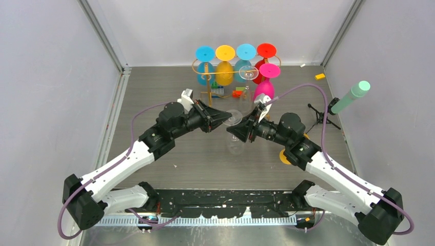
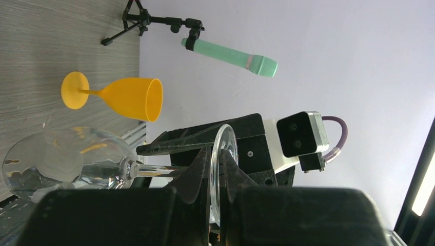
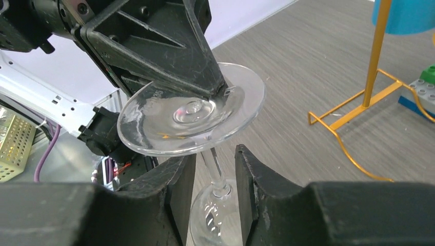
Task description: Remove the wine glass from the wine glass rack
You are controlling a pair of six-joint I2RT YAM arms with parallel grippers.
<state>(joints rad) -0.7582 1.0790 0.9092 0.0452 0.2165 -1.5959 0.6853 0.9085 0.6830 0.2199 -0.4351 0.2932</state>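
A clear wine glass (image 1: 235, 139) hangs bowl-down over the middle of the table. My left gripper (image 1: 228, 118) is shut on the rim of its round foot (image 3: 192, 115), and in the left wrist view the disc (image 2: 223, 154) sits pinched between the two fingers. My right gripper (image 3: 215, 154) stands open astride the stem (image 3: 211, 164), just under the foot, with a gap on each side. The gold wire wine glass rack (image 1: 205, 77) stands at the back. Several coloured glasses and one more clear glass (image 1: 249, 72) hang upside down from it.
An orange glass (image 2: 128, 97) stands upright on the table under my right arm. A green cylinder on a small black tripod (image 1: 354, 96) stands at the right wall. Toy bricks (image 1: 237, 93) lie by the rack's feet, and a pink glass (image 1: 265, 84) is at its right end.
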